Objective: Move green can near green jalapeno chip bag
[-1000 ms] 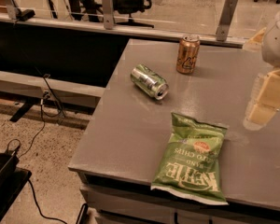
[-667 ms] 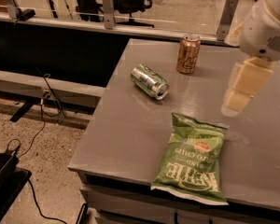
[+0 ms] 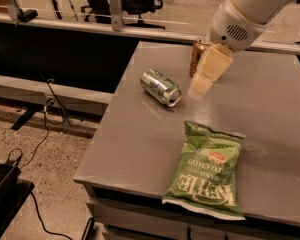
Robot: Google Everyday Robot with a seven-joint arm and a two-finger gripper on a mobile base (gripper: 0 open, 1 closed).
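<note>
The green can (image 3: 161, 86) lies on its side on the grey table (image 3: 270, 104), left of middle, its silver end facing front right. The green jalapeno chip bag (image 3: 208, 171) lies flat near the table's front edge, lettering upside down toward me. My gripper (image 3: 204, 79) hangs from the white arm at the upper right, its pale fingers pointing down just right of the green can and apart from it. It holds nothing that I can see. It partly covers the copper can behind it.
An orange-brown copper can (image 3: 197, 55) stands upright at the back of the table, behind my gripper. A rail with posts (image 3: 115, 6) runs behind the table. Cables (image 3: 40, 134) lie on the floor at left.
My arm has swung left across the table, from its right edge to a spot beside the green can and in front of the copper can. The cans and bag have not moved.
</note>
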